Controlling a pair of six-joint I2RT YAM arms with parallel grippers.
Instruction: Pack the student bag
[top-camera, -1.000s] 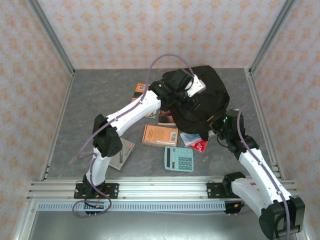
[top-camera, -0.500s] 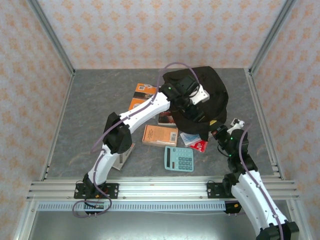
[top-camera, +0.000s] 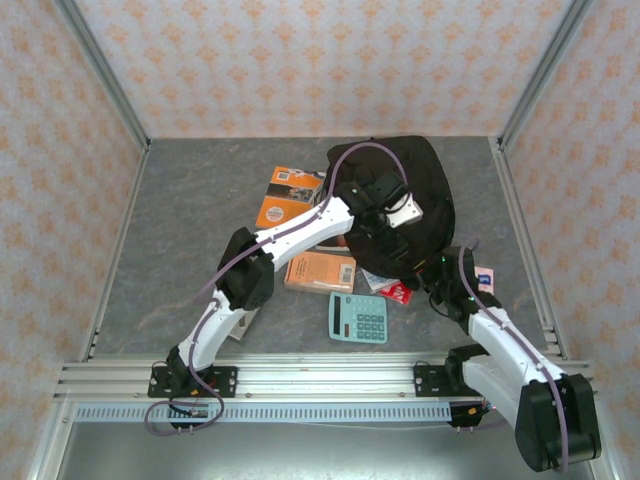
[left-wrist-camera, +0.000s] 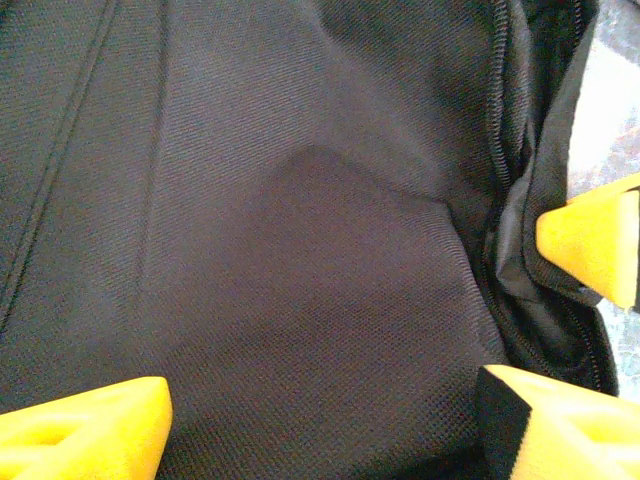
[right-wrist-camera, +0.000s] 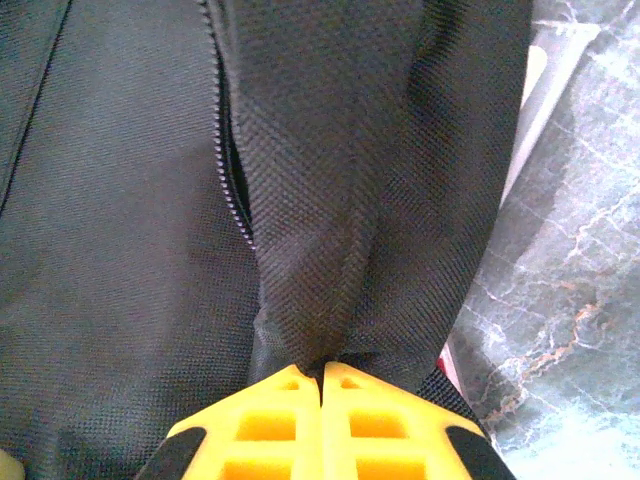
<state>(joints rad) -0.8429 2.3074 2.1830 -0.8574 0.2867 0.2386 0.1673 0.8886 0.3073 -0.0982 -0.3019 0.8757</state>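
The student bag (top-camera: 422, 172), a black fabric backpack, lies at the back right of the table. My left gripper (top-camera: 392, 240) hangs over its front part. In the left wrist view the left gripper (left-wrist-camera: 320, 430) is open, its yellow fingertips (left-wrist-camera: 85, 430) wide apart over the bag's smooth cloth (left-wrist-camera: 300, 200), with nothing held between them. A zipper (left-wrist-camera: 497, 150) runs down the right side. My right gripper (top-camera: 432, 272) sits at the bag's near edge. Seen from the right wrist, that gripper (right-wrist-camera: 322, 375) is shut on a fold of the bag's fabric (right-wrist-camera: 340, 220).
An orange book (top-camera: 320, 272) and a light blue calculator (top-camera: 358, 317) lie in front of the bag. Red and blue items (top-camera: 397, 290) poke out under its near edge. More orange books (top-camera: 290, 190) lie behind the left arm. A small card (top-camera: 485, 278) sits at the right.
My left gripper has opened wider and moved down and toward the near side over the bag. The right arm has swung in closer, its gripper still shut on the bag's edge.
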